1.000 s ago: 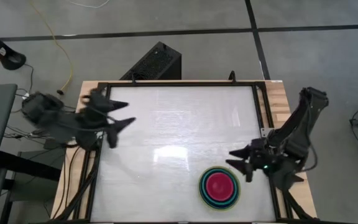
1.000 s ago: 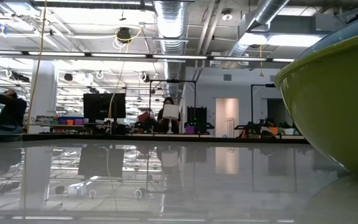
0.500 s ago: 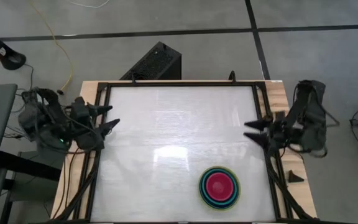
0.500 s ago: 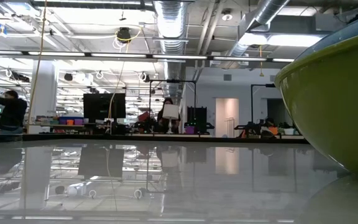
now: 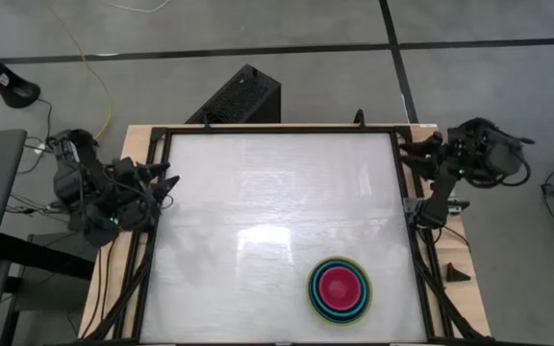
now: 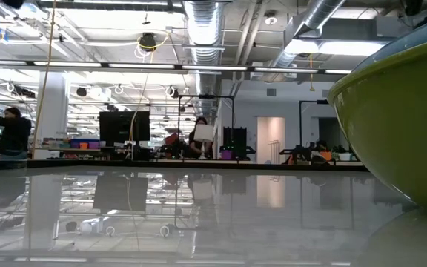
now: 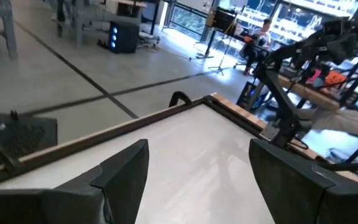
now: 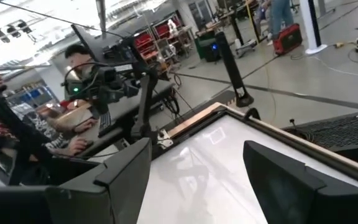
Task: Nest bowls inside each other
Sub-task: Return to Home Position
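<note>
You have the nesting done, as far as these views show: the bowls (image 5: pixel 339 290) sit as one stack on the right half of the table (image 5: pixel 258 192), close to its lower edge in the high view, and no bowl lies apart from it. The magenta-pink bowl (image 5: pixel 339 284) fills the centre, and teal, blue and lime rims ring it evenly. You cannot count every rim from above, so five-in-one is a judgement, not a reading. The rings look concentric, with none riding up on one side. In the low view the large lime green bowl (image 6: pixel 402 126) stands flat on the surface at the right. A light blue edge (image 6: pixel 421 33) shows just above its rim, which agrees with the next bowl being seated inside it. The left gripper (image 5: pixel 162 179) is at the table's left edge, well apart from the stack. Its fingers (image 7: pixel 126 177) stand spread wide in its wrist view with only bare table between them, holding nothing. The right gripper (image 5: pixel 410 156) is at the right edge, toward the upper corner in the high view, also well apart from the stack, and its fingers (image 8: pixel 126 174) are likewise parted and empty. What is left, by judgement, is only for you to settle both arms into their rest pose. No further handling of the bowls appears called for, and the one risk is an arm sweeping across the stack, which the present spacing makes unlikely
</note>
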`<action>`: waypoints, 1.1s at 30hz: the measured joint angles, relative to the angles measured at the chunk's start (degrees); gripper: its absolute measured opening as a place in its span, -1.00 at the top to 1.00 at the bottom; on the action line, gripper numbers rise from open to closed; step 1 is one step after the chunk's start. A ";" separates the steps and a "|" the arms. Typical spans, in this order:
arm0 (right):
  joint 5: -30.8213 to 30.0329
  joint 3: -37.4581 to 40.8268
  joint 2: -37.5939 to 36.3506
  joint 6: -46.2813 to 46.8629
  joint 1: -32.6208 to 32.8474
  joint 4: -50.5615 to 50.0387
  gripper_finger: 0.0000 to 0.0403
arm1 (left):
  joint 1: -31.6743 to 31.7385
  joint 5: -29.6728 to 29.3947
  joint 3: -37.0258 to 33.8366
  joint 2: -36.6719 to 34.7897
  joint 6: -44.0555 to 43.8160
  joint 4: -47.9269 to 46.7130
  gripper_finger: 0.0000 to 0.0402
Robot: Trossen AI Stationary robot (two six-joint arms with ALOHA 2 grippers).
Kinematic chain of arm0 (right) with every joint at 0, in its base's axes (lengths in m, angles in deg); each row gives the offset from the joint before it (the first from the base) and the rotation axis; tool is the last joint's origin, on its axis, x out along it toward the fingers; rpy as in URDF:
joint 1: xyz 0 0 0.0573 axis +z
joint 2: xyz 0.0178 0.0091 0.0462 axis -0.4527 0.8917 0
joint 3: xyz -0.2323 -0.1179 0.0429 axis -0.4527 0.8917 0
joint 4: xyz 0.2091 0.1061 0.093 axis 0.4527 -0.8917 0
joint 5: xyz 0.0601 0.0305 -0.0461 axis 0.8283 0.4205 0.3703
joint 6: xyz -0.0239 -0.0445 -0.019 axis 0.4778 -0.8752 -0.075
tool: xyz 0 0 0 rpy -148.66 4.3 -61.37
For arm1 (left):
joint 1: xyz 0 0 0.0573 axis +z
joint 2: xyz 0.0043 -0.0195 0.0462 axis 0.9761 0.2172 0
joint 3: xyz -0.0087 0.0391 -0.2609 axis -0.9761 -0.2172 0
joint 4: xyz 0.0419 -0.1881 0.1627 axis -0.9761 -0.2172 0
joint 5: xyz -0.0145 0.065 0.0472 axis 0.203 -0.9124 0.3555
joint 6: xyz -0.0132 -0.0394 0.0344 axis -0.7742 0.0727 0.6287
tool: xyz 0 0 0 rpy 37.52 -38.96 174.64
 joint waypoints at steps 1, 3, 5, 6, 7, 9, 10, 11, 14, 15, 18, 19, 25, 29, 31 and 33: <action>-0.08 0.04 -1.03 0.00 0.04 -0.93 -0.44 | -0.18 0.00 -1.16 -1.36 -0.24 0.32 -0.32; -0.39 0.06 -3.02 0.04 -0.01 -2.55 -0.44 | -0.47 0.03 -3.15 -4.03 -0.47 0.93 -0.32; -1.43 0.83 -5.10 0.06 -0.05 -3.13 -0.44 | -0.71 0.03 -4.75 -6.20 -0.54 1.22 -0.32; -1.57 1.81 -6.11 0.33 -0.04 -3.76 -0.44 | -0.77 0.02 -5.44 -7.16 -0.59 1.27 -0.32; -1.76 3.04 -7.31 0.79 -0.04 -4.03 -0.44 | -0.78 0.03 -6.22 -8.03 -0.61 1.55 -0.32; -2.02 6.25 -10.42 2.45 -0.09 -3.99 -0.44 | -0.78 0.34 -8.06 -9.62 -1.33 1.84 -0.32; -2.17 8.22 -12.04 3.82 -0.09 -3.97 -0.44 | -0.78 0.91 -9.10 -10.31 -1.96 1.83 -0.32; -2.16 10.33 -13.59 5.61 -0.13 -3.91 -0.44 | -0.78 1.38 -10.17 -10.94 -2.77 1.93 -0.32; -1.88 17.69 -17.04 9.91 -0.14 -1.70 -0.44 | -0.78 2.70 -14.13 -12.39 -4.35 4.20 -0.32; -1.78 20.17 -17.88 10.63 -0.11 -0.11 -0.44 | -0.78 3.00 -15.57 -12.77 -4.55 5.44 -0.32; -1.39 26.84 -19.51 11.06 -0.11 6.37 -0.44 | -0.78 3.41 -19.85 -13.92 -5.35 9.28 -0.32; -1.35 28.73 -19.86 11.08 -0.11 8.35 -0.44 | -0.78 3.48 -21.32 -14.30 -5.66 10.66 -0.32; -0.87 38.99 -19.98 11.19 -0.11 23.07 -0.44 | -0.76 3.85 -28.98 -15.55 -5.60 20.55 -0.32; 0.36 45.71 -19.98 10.35 -0.11 33.75 -0.44 | -0.76 4.75 -33.29 -15.62 -4.69 26.79 -0.32; 0.96 48.82 -19.99 9.07 -0.11 39.63 -0.44 | -0.76 5.51 -35.24 -15.61 -4.65 28.94 -0.32; 1.95 51.56 -19.98 8.29 -0.11 44.51 -0.44 | -0.76 6.01 -37.29 -15.61 -4.10 31.76 -0.32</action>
